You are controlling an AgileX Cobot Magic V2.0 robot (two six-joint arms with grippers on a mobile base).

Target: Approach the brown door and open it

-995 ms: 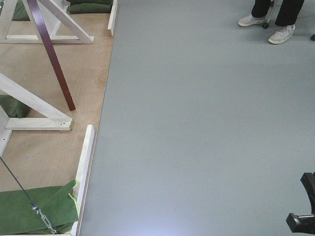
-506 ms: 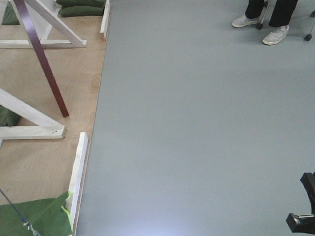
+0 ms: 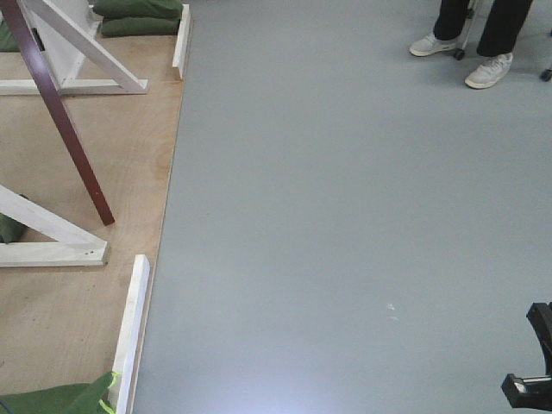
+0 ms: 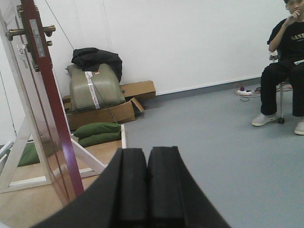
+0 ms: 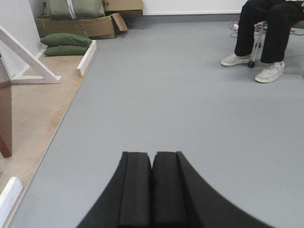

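The base is rolling. Over the last second the door (image 3: pixel 68 129) and the white braces (image 3: pixel 52 246) have slid down and left in the front view. The near green sandbag (image 3: pixel 60 401) has almost dropped off the bottom edge. I read that as a forward creep alongside the plywood (image 3: pixel 129 172), not yet a turn toward the door.

The door stands at the left on the plywood, seen edge-on as a reddish strip. In the left wrist view it rises at the left, with its brass handle (image 4: pixel 14 33) high near the top corner, well apart from the left tool (image 4: pixel 147 156).

Both tools are pressed together, pads touching, holding nothing. The right tool (image 5: pixel 152 159) points over bare grey floor (image 5: pixel 166 95) toward a seated person (image 5: pixel 266 33) at the far right.

So the approach is only partly done. I judge I must swing left to bring the handle in front of an arm before any reach.
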